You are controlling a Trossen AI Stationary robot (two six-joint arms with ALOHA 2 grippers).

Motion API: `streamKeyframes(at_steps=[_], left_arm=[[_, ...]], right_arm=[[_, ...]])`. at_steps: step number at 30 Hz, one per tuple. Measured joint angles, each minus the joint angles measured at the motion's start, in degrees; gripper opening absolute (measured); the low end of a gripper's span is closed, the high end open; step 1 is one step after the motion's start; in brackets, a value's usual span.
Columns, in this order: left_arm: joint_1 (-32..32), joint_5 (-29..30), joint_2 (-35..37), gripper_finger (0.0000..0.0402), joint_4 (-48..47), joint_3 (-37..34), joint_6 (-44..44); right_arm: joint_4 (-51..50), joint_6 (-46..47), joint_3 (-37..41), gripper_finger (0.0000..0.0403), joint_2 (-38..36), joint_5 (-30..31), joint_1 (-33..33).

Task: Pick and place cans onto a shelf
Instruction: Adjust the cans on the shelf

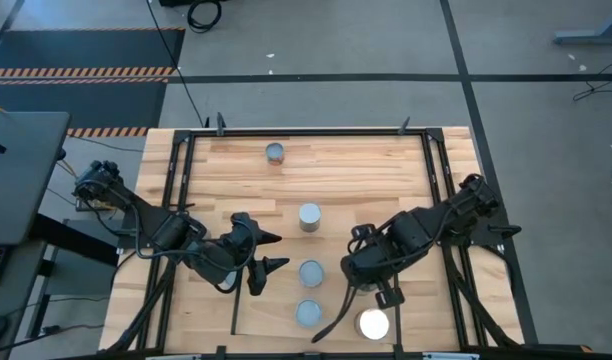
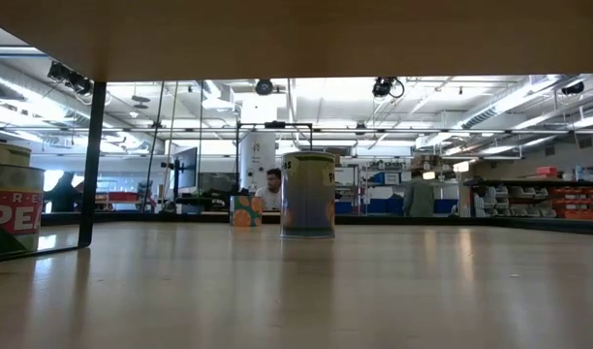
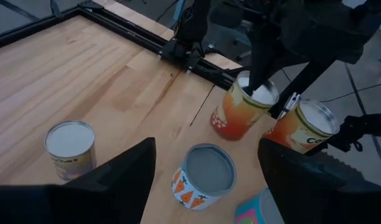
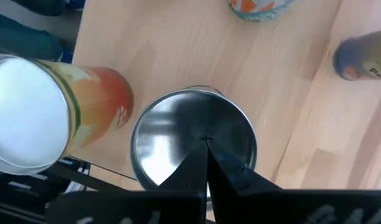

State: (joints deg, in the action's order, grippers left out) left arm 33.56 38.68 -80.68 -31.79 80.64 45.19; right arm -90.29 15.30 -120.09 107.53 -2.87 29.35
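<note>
Right claw [image 4: 206, 163] closed over shiny can [image 4: 193, 140], white-topped can [image 4: 30, 118] beside

The high view looks straight down on the whole table [image 1: 386, 160] from well above. The low view sits at tabletop height, facing the room. Both wrist views look closely, the left across the table at a slant, the right down, sharing the orange can [image 3: 243, 112] at the table's near edge

Grey floor [image 1: 316, 40] beyond surface at twelve o'clock; hazard-striped mat [image 1: 81, 71] at ten. Low view: seated person [image 2: 272, 186], shelving with orange bins [image 2: 568, 202] at three.
</note>
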Motion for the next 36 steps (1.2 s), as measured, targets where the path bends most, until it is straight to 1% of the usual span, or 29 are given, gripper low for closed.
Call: streamKeyframes(at_steps=[7, 10, 18, 25, 32, 36], left_arm=[[0.0, 0.0, 0.0, 0.0286, 0.1, 0.0, -2.1], [0.1, -0.5, 0.0, 0.0286, 0.2, 0.0, -4.3], [0.1, -1.1, 0.0, 0.0286, 0.5, 0.0, -4.3], [0.1, -1.1, 0.0, 0.0286, 0.6, 0.0, -4.3], [0.1, -1.0, 0.0, 0.0286, 0.7, 0.0, -4.3], [0.1, -1.0, 0.0, 0.0286, 0.7, 0.0, -4.3]], right_arm=[[0.3, 3.2, 0.1, 0.0007, -0.1, 0.0, 1.1], [-0.2, 4.2, 0.2, 0.0007, -0.4, 1.4, 1.3], [0.0, 4.1, 0.2, 0.0007, -0.7, 2.9, 1.3], [0.2, 3.8, 0.2, 0.0007, -1.1, 2.6, 0.9], [0.3, 5.4, 0.2, 0.0007, -3.8, 2.7, 0.9], [3.4, 4.7, 0.1, 0.0006, -5.2, 3.5, 2.2]])
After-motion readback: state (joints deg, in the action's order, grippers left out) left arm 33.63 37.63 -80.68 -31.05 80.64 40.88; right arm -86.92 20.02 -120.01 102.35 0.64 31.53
